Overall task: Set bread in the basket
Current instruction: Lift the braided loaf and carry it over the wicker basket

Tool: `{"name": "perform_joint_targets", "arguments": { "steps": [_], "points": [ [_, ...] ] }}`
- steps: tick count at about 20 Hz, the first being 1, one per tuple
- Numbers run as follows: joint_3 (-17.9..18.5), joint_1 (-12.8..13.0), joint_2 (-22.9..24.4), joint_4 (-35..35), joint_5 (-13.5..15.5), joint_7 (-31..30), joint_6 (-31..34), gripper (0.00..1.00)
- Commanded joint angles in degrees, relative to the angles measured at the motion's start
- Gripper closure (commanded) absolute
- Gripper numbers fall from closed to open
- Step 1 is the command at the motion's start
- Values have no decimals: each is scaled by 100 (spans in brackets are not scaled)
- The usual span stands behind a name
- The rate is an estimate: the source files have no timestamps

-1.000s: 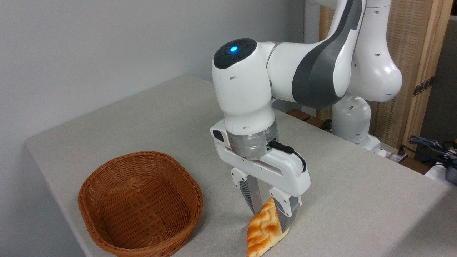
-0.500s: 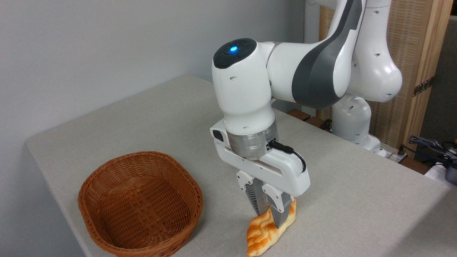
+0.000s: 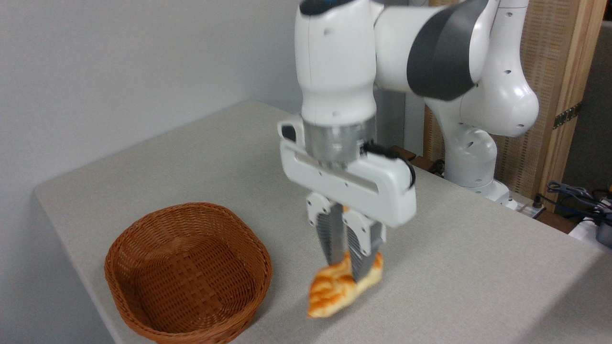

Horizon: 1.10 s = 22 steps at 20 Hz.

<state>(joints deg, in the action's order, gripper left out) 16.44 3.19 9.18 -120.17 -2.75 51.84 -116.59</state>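
The bread (image 3: pixel 334 292), a golden loaf with a zigzag browned top, hangs just above the table near the front edge. My gripper (image 3: pixel 347 268) is shut on its upper end, and the free end droops down to the left. To the left stands the oval brown wicker basket (image 3: pixel 187 272), with nothing in it. A short gap separates the loaf's lower tip from the basket's right rim.
The grey table (image 3: pixel 478 267) runs back to a white wall on the left. The arm's white base (image 3: pixel 471 162) stands at the back right. Cables (image 3: pixel 578 196) and a wooden panel (image 3: pixel 559 91) lie beyond the table's right edge.
The fingers closed on the loaf, then the arm rose. The bread has left the table and shifted a little left, towards the basket.
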Motion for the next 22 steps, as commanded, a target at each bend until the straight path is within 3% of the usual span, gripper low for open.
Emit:
{"name": "perform_joint_targets", "arguments": {
  "steps": [1,6,7,9,11,16,22],
  "points": [
    [-201,51,-91,607,607,107,172,64],
    [-676,51,-337,969,942,81,-126,63],
    [-755,51,-390,969,1065,72,-310,56],
    [-948,51,-530,969,1381,20,-819,21],
    [-1142,51,-706,969,1462,-94,-1242,0],
    [-1406,51,-996,969,1435,-130,-1525,0],
    [-1407,42,-1014,960,1435,-130,-1516,0]
  ]
}}
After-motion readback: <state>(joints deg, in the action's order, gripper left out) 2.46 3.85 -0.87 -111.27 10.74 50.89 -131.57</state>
